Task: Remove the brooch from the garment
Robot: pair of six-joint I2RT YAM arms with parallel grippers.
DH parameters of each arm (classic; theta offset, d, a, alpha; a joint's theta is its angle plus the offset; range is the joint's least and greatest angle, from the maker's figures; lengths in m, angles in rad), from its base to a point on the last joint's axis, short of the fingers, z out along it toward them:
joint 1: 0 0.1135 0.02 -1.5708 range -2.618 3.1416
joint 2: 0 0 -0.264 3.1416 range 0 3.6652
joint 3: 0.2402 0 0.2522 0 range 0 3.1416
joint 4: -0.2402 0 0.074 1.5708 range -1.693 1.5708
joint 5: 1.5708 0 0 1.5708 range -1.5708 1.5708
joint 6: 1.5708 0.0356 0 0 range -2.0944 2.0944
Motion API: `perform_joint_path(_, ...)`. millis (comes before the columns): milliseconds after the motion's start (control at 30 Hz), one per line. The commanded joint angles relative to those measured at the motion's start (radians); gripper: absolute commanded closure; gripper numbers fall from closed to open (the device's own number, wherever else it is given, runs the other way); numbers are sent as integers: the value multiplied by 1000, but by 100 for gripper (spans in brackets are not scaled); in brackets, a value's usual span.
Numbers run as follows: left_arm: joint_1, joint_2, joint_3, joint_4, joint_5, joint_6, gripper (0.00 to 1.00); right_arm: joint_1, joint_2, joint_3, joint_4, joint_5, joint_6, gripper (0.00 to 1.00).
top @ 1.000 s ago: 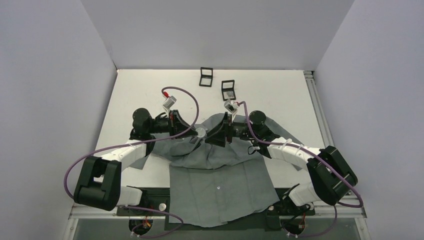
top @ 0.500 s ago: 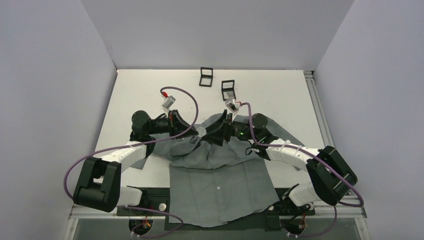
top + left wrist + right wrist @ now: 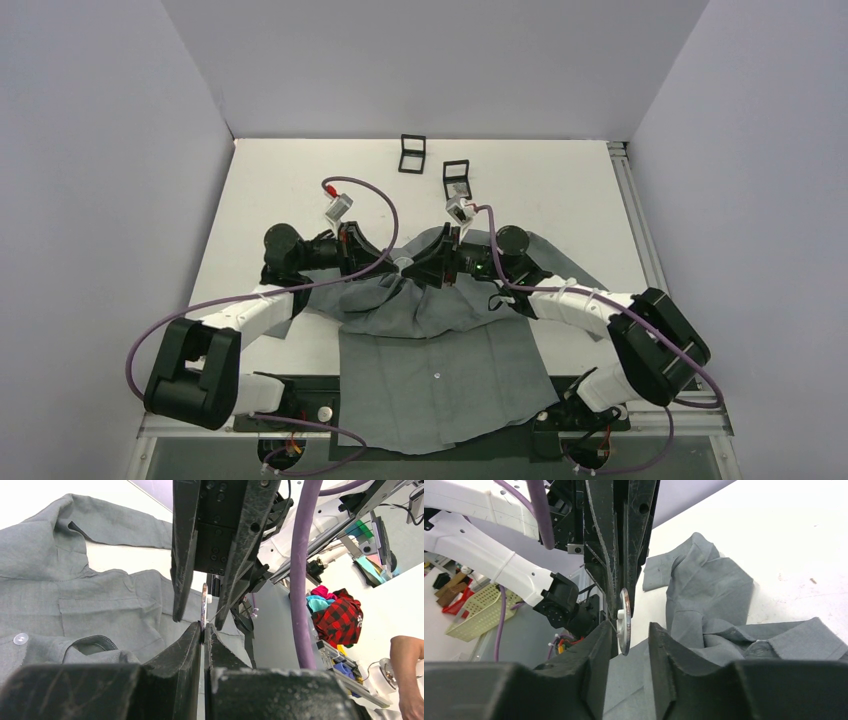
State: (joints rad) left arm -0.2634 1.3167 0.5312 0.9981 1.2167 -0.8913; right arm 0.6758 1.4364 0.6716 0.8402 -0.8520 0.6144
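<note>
The grey garment lies spread on the table, its collar end bunched up between the two arms. The brooch shows edge-on as a thin round disc with a white back piece. My left gripper is shut on the disc's rim and holds it upright above the cloth. From the opposite side, my right gripper straddles the brooch: one finger is close to the white back, the other finger stands apart from the face. From above, both grippers meet at the brooch.
Two small black square boxes stand at the back of the white table. Purple cables loop over both arms. A shirt sleeve trails off to the right.
My right gripper has moved left toward the left gripper, and its jaws have narrowed around the brooch. The left gripper has stayed shut on the disc.
</note>
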Motion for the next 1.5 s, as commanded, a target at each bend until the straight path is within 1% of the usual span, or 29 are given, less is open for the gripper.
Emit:
perform_joint_path(0, -9, -35, 2, 47, -1, 32, 100, 0, 19, 40, 80, 5, 5, 74)
perform_joint_path(100, -10, -38, 0, 47, 0, 37, 100, -2, 24, 41, 83, 4, 9, 82)
perform_joint_path(167, -11, -39, -1, 47, -1, 43, 100, -3, 27, 42, 88, 4, 19, 83)
perform_joint_path(367, -13, -42, -6, 64, -14, 53, 100, -12, 53, 40, 153, 22, 104, 84)
perform_joint_path(700, -13, -43, -13, 73, -35, 66, 100, -35, 81, 39, 196, 87, 209, 87)
perform_joint_path(900, -13, -45, -14, 80, -33, 70, 100, -46, 110, 44, 202, 89, 257, 88)
perform_joint_path(1067, -14, -48, -14, 92, -28, 71, 100, -60, 153, 55, 243, 84, 340, 91)
perform_joint_path(1200, -13, -49, -17, 95, -25, 72, 100, -62, 168, 64, 249, 82, 363, 92)
perform_joint_path(1333, -12, -51, -20, 106, -23, 61, 100, -71, 182, 56, 290, 92, 408, 94)
perform_joint_path(1467, 0, -48, -20, 107, -37, 46, 100, -83, 193, 26, 401, 115, 461, 96)
